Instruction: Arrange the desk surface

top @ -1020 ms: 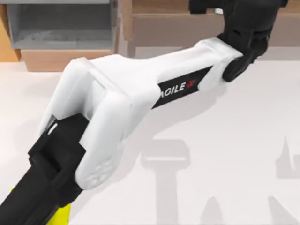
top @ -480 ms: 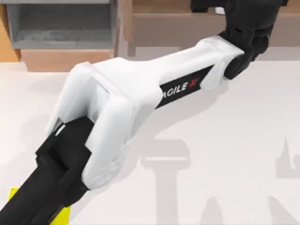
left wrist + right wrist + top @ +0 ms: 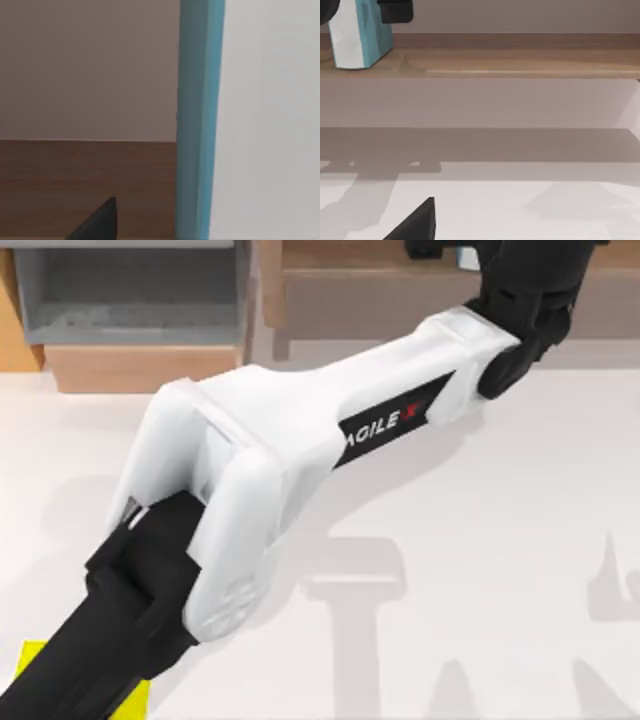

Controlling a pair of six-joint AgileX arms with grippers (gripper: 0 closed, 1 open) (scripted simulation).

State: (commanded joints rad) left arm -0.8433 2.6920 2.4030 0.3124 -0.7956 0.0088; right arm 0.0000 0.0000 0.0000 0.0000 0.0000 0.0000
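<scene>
Left arm (image 3: 300,440) stretches diagonally over the worktop (image 3: 480,540), from the near left corner up toward the far edge, right of centre. Its white link carries the AgileX lettering. Its black wrist sits over the wooden shelf (image 3: 380,295) along the far edge.

Left gripper (image 3: 365,10): seen from the right wrist view, at the shelf board. Dark parts sit on either side of the top of a teal and white box (image 3: 357,40), which stands upright on the board. Cannot tell whether the jaws are clamped on the box or only beside it. In the left wrist view the box (image 3: 200,120) is very close to the camera, with a teal edge and a white face, and the wood of the shelf (image 3: 85,185) lies beside it.

Right gripper (image 3: 415,220): a dark finger tip shows at the frame edge of its own wrist view, low over the worktop (image 3: 520,210) and facing the shelf (image 3: 520,60). Jaw state cannot be told.

Worktop: plain white and matte, it takes up most of the top view, with grey arm shadows across its near and right parts.

Other items: a yellow mat (image 3: 40,670) at the near left corner, partly under the left arm's black link. A grey-lined drawer unit (image 3: 130,300) at the far left corner, beside the shelf.
</scene>
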